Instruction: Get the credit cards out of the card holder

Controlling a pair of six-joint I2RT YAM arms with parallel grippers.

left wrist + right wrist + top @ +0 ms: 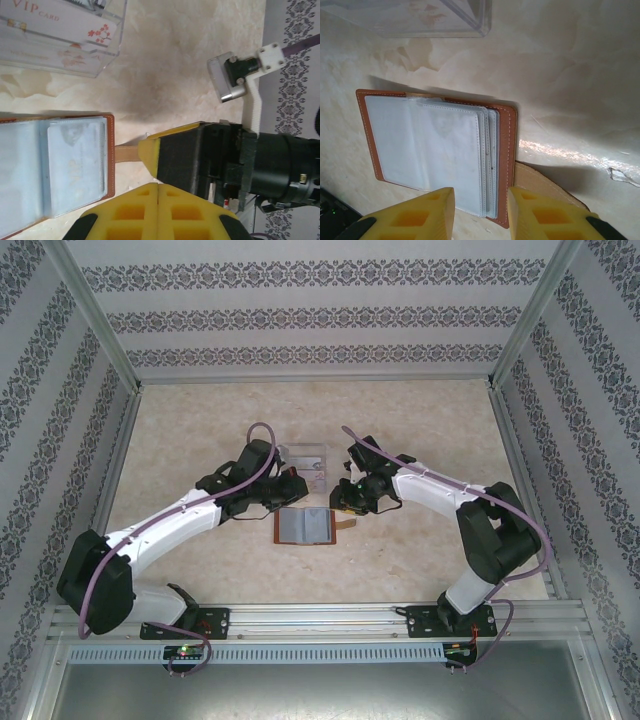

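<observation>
Left gripper [158, 194] is clamped shut, empty; right gripper [481, 198] is parted narrowly over the opened card holder's [440, 150] tab-side edge.

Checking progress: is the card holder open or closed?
Open: the card holder lies spread flat, its grey-blue inner pockets facing up.

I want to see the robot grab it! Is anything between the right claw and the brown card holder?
No, nothing visible. The right gripper hangs open right at the card holder, by its edge. Inside, a clear pocket covers a credit card.
</observation>
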